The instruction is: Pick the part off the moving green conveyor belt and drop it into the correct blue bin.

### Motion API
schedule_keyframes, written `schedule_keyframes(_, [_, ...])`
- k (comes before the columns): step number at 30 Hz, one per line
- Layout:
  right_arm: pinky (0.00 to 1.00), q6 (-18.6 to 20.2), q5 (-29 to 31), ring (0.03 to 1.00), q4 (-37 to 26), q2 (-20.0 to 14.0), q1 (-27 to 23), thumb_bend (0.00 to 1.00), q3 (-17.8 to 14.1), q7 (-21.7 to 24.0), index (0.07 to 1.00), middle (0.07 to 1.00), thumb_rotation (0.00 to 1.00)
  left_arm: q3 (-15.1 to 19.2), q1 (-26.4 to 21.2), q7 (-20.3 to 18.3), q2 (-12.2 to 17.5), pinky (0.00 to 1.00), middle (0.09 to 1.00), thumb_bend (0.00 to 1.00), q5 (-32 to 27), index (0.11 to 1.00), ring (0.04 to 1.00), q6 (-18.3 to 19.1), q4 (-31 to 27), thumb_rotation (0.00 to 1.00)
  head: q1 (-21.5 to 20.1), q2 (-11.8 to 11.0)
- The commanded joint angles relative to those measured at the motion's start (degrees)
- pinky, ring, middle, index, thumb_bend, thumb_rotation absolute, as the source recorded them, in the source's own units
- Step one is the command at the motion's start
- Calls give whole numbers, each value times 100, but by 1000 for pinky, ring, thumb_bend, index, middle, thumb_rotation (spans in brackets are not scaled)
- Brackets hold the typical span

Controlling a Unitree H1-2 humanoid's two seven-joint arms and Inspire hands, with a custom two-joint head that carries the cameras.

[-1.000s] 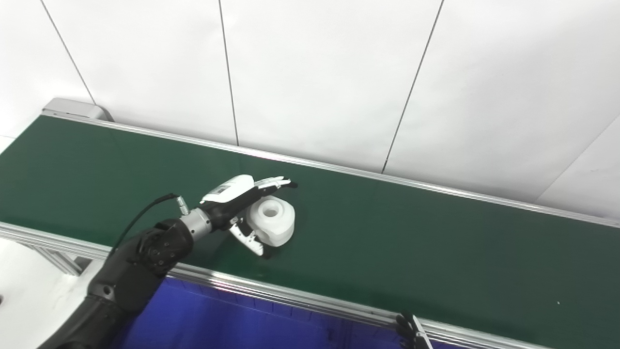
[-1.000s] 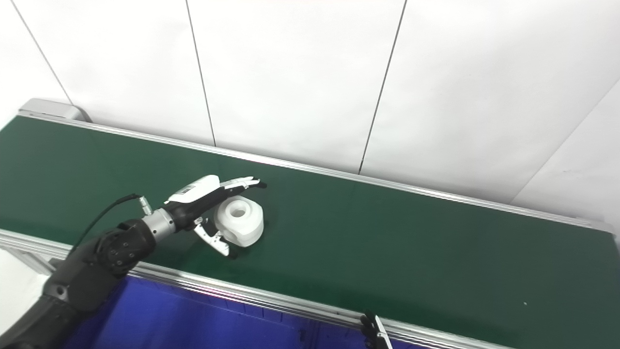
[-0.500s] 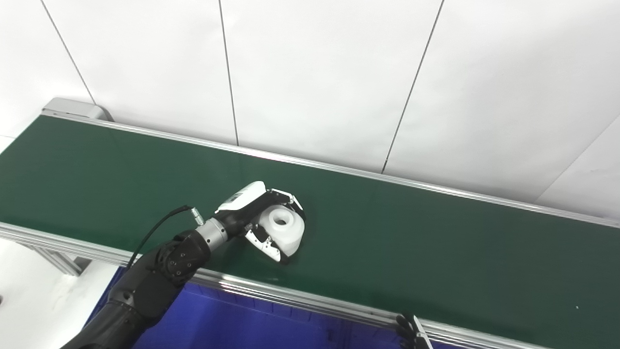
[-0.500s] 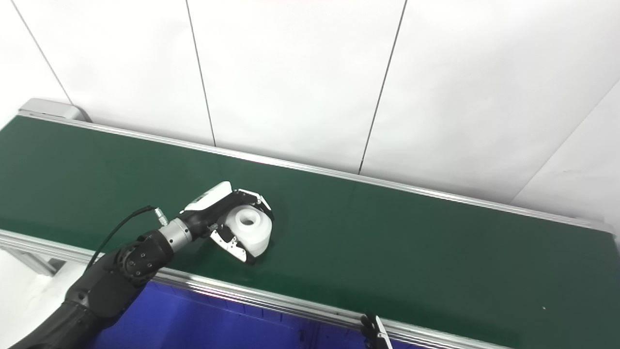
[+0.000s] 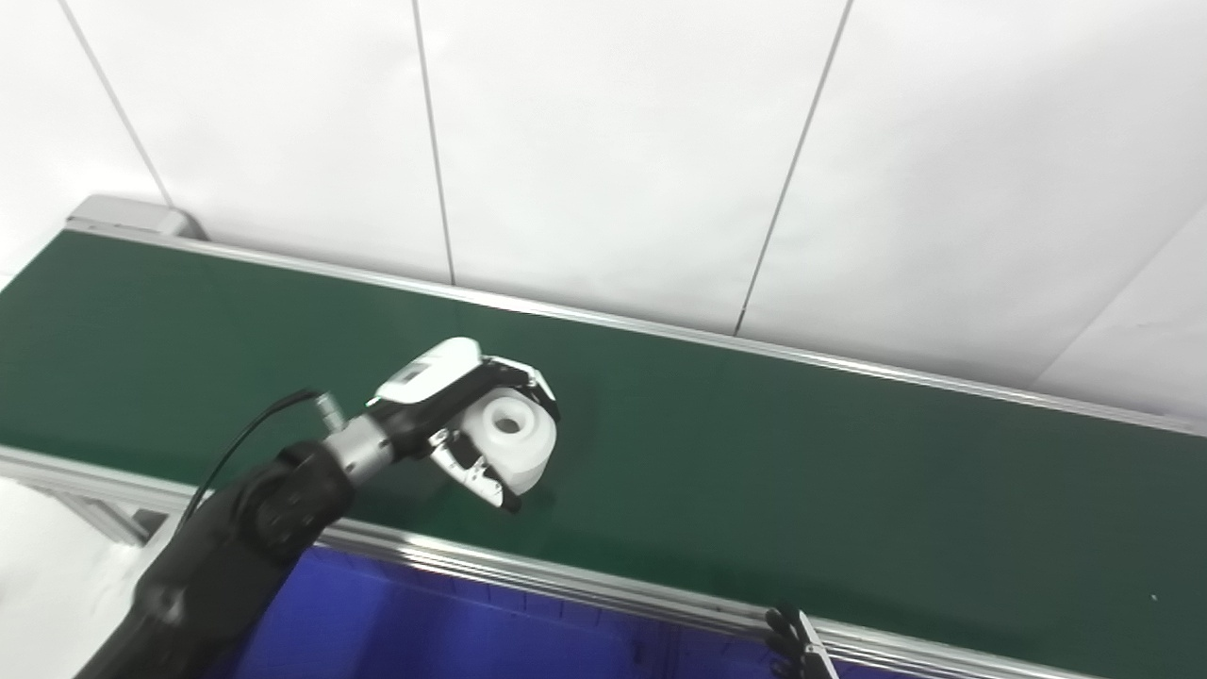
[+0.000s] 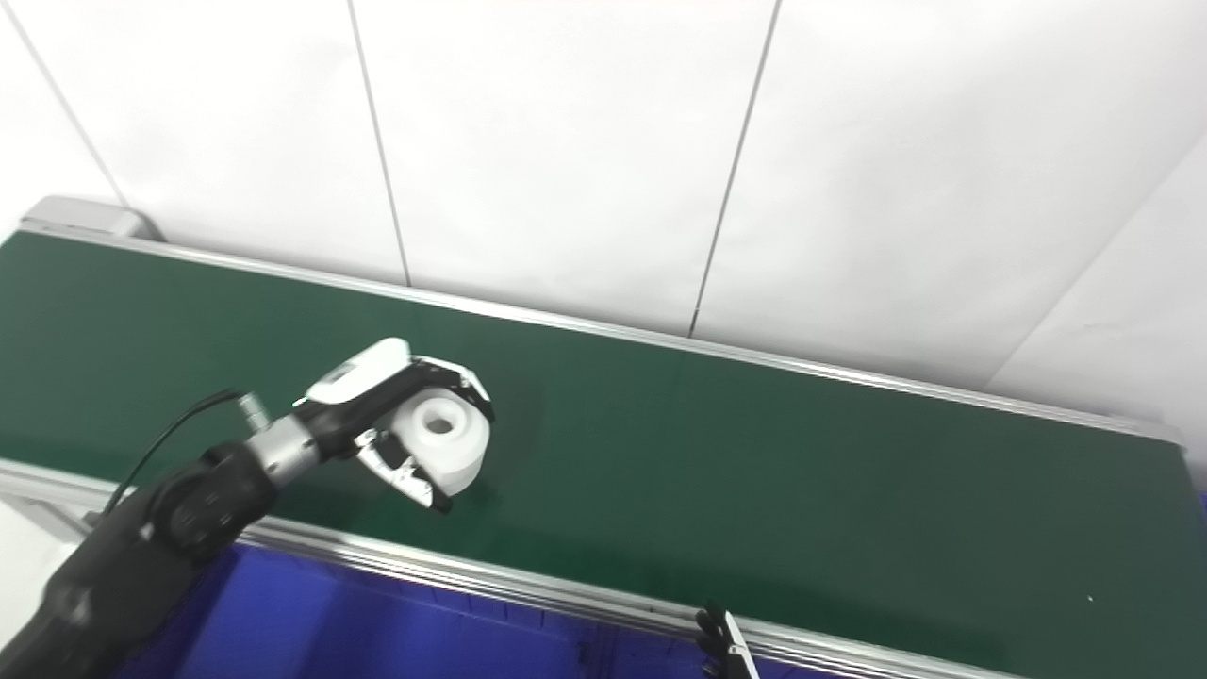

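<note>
Presently listed: white part (image 5: 509, 441), round with a centre hole, grasped by the left robot hand (image 5: 469, 415) above the near half of the green conveyor belt (image 5: 801, 481). Blue bin (image 5: 453, 627) below the belt's near rail; contents not visible. Right robot hand (image 5: 797, 646): only fingertips show at the bottom edge, state undeterminable.

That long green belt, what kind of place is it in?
Probably a factory-style sorting station: a long green conveyor belt with metal rails, a blue bin below, and a left hand holding a white plastic part.
</note>
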Motion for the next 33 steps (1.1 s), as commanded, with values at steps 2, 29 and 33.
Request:
schedule_keyframes(2, [843,-182,-74,902,-300,69,92,628,41,-33,964,930,751,241,261,77,-64,418,492,498,-583,525,421,-137,-612,0,-111,74])
schedule_keyframes(29, [800,463,4,869,-1324,95,468,721,-45,208,943,902,770,-378,2237,-601,-477,437,497,498,-156,516,429,346,-1622,0,-675,1203])
schedule_keyframes(33, [799,536,-32,864,-1413,50,491,717,-61,225,939,897,767,-549,2211,-818,-442,436,500,497,126,517,425,680,-1673,0,-541,1243])
